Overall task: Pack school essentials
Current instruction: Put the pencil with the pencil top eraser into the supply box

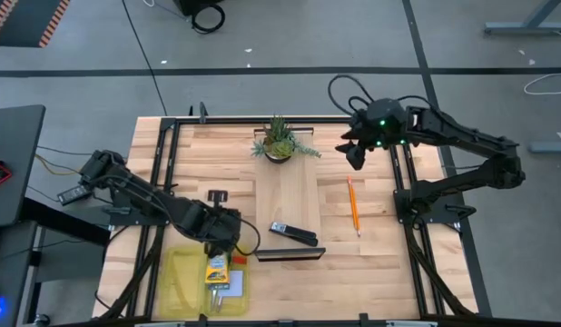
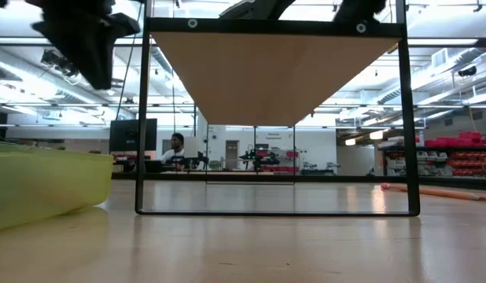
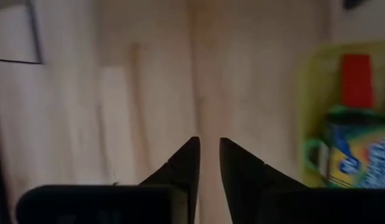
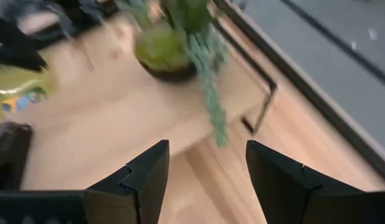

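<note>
The yellow tray [image 1: 182, 272] sits at the table's near left and holds the yellow-and-green crayon box [image 1: 215, 268] and a pale pad [image 1: 222, 292]. In the left wrist view the crayon box [image 3: 357, 152], a green scissors handle [image 3: 313, 160] and a red item [image 3: 356, 79] lie in the tray [image 3: 306, 93]. One orange pencil [image 1: 353, 207] lies flat on the table's right half. My left gripper [image 1: 222, 238] hovers by the tray's far right corner; in its wrist view it [image 3: 209, 163] is open by a narrow gap and empty. My right gripper [image 4: 207, 168], half open and empty, hangs near the plant. The purple pen is hidden.
The potted plant [image 1: 279, 141] stands at the far middle, close to my right gripper [image 1: 356, 156]. The black stapler [image 1: 292, 233] lies mid-table, with a black frame stand [image 1: 290, 254] just nearer. In the low view that stand [image 2: 278, 211] fills the middle, and the pencil [image 2: 439, 191] lies to the right.
</note>
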Controlling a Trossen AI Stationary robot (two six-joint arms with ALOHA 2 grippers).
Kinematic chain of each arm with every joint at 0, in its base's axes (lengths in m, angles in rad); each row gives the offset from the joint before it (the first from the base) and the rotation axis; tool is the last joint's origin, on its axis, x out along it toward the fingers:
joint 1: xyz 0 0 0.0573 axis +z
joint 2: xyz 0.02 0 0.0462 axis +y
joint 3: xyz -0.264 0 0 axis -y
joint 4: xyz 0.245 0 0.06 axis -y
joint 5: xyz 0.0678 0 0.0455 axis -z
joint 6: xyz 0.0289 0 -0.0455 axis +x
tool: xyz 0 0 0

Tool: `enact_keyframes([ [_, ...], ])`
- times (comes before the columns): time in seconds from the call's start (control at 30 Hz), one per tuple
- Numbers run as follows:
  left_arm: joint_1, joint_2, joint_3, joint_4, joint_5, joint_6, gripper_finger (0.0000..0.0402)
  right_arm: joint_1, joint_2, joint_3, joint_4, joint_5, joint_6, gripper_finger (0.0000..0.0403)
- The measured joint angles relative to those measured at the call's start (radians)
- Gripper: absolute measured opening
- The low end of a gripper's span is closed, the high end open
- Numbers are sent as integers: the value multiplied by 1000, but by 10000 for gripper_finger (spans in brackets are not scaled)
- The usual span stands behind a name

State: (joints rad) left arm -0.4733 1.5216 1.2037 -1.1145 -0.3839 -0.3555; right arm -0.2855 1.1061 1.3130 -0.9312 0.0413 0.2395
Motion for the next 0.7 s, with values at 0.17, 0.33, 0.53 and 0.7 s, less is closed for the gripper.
enact_keyframes([
  [0.17, 8, 0, 0, 0, -57, 6, 54, 11, -2, -113, -5, 3, 85, 220],
  [0.33, 4, 0, 0, -48, -86, 2, 43, 27, -2, -210, -1, 19, 166, 220],
  [0.53, -2, 0, 0, -81, -162, 1, 31, 26, -2, -332, -1, 33, 309, 220],
  [0.7, -14, -52, -43, -94, -184, 2, 20, 26, -2, -426, 28, 33, 420, 220],
])
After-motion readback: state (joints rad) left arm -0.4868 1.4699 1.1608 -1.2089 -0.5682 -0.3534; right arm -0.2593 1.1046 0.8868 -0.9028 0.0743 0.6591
